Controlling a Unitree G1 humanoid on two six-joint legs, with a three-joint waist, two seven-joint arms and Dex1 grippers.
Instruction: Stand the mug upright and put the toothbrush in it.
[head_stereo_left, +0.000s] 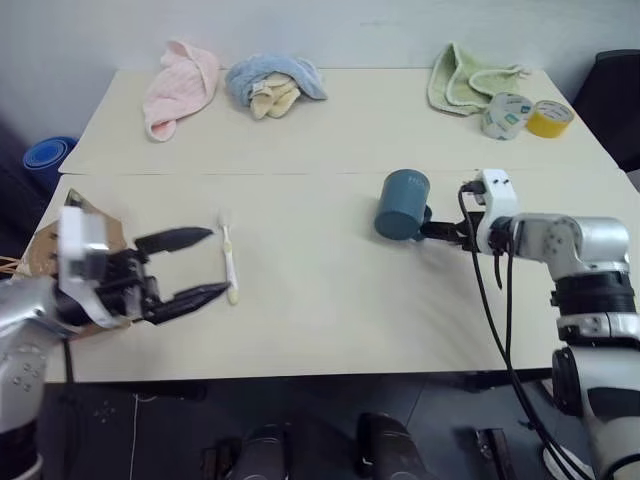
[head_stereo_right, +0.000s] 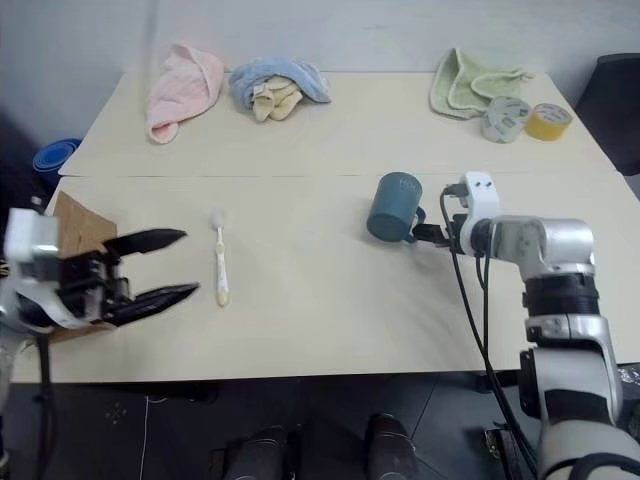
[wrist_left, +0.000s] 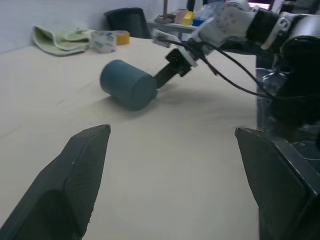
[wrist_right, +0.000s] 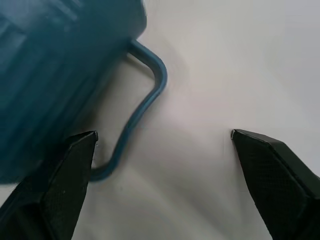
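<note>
So the worktop is a pale cream surface with a seam running across it. On the near part, the mug lies tipped on its side toward the right, and the toothbrush lies flat toward the left, the two well apart. Along the far edge sit a pink towel, a blue-and-cream cloth bundle, a green cloth, and a grey tape roll just beside a yellow one.
</note>
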